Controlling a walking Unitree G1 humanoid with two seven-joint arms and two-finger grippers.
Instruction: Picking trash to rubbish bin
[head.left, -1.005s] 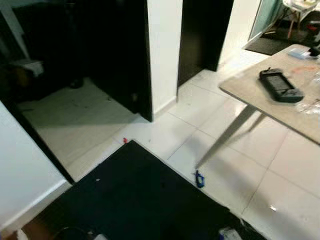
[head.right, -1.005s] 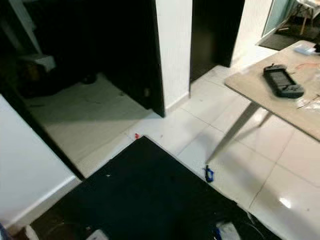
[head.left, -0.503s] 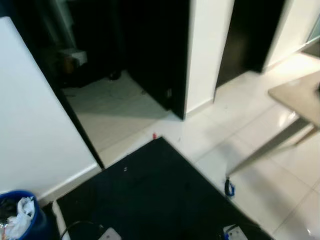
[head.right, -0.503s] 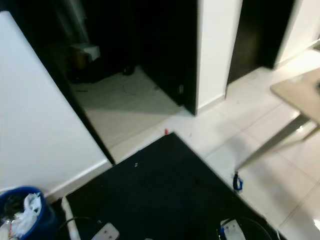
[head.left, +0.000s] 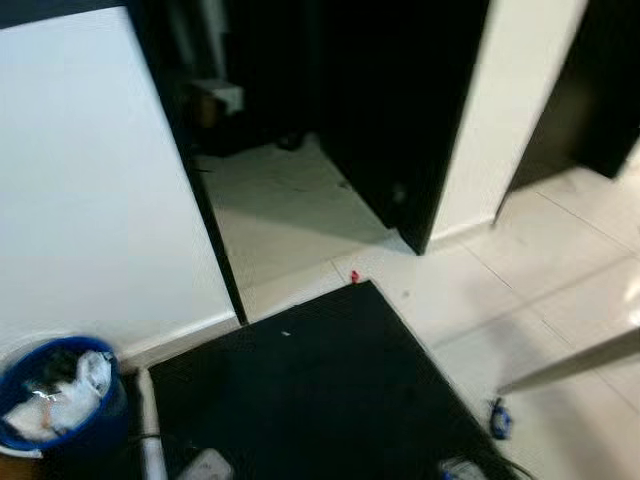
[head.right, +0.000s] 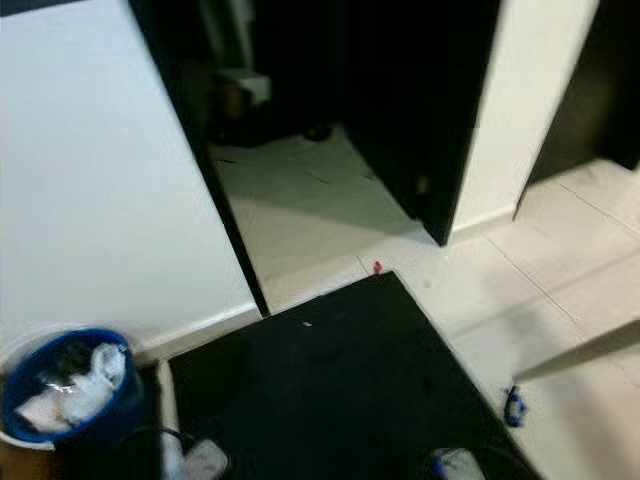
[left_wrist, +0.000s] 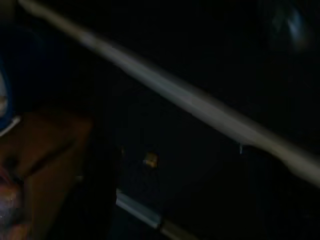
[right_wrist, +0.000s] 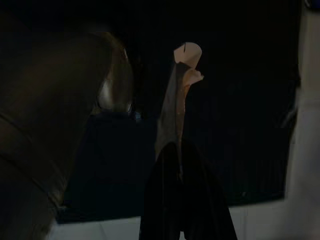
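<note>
A blue rubbish bin (head.left: 60, 400) with white crumpled trash inside stands on the floor at the lower left, against the white wall. In the right wrist view my right gripper (right_wrist: 176, 150) is shut on a pale, crumpled strip of trash (right_wrist: 184, 70) that sticks out past its black fingers (right_wrist: 165, 195), over the dark mat. My left arm hangs idle; its wrist view is very dark, with a pale strip (left_wrist: 190, 100) and a blue edge of the bin (left_wrist: 4, 90).
A black mat (head.left: 310, 390) covers the floor ahead. A tiny red scrap (head.left: 353, 276) lies at its far corner, a small blue object (head.left: 499, 420) on the tiles at right. A white strip (head.left: 205, 465) and cable lie beside the bin. A dark doorway (head.left: 280, 100) opens ahead.
The camera has swung left: the table and its items slid out on the right, and the blue bin has come further into view at the lower left.
</note>
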